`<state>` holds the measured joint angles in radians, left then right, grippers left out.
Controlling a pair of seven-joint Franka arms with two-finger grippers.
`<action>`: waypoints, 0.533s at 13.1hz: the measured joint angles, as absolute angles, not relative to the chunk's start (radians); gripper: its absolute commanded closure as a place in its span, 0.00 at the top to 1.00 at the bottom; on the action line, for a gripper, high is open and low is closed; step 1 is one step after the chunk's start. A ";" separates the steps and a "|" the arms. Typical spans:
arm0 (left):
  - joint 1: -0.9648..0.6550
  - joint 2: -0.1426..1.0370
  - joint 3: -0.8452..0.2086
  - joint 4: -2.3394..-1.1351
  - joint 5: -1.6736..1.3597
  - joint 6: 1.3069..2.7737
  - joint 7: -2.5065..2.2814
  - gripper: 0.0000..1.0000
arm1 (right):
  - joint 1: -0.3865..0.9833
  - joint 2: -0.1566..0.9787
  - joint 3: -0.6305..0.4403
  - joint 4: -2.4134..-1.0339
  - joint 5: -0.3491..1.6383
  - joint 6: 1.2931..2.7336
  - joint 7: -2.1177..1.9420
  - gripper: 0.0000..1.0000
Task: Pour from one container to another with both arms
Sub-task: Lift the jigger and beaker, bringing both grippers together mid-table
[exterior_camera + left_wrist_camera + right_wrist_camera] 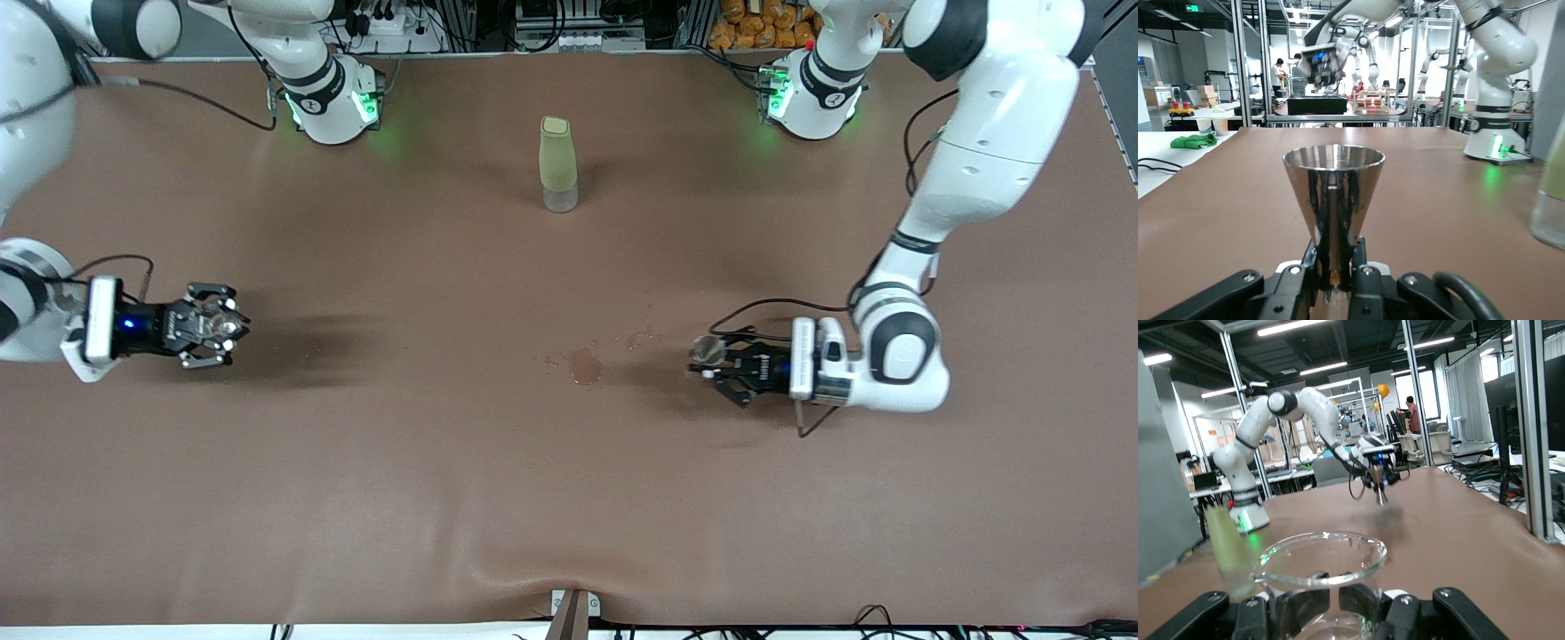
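The left gripper (711, 360) is up over the table (444, 498), jaws squeezed on the steel jigger (1333, 200) at its thin middle. It is hard, shiny and slippery. The right gripper (222, 327) holds the glass cup (1321, 577) low down. It looks light and breakable. The green bottle (558, 164) stands farthest.

Bright overhead light, soft shadows, blurred backgrounds

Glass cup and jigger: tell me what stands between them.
Nothing visible does. The right claw holds the glass cup and the left claw holds the steel jigger. Between them lie only small wet spots on the table. The pale-green bottle stands farther from the front camera.
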<state>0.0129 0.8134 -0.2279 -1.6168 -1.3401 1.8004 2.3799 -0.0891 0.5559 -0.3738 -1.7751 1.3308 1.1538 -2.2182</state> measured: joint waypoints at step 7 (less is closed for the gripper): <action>-0.217 0.815 -0.228 -1.555 -1.503 1.981 2.300 0.00 | 0.033 0.212 -0.412 -2.048 1.330 1.276 -2.030 0.00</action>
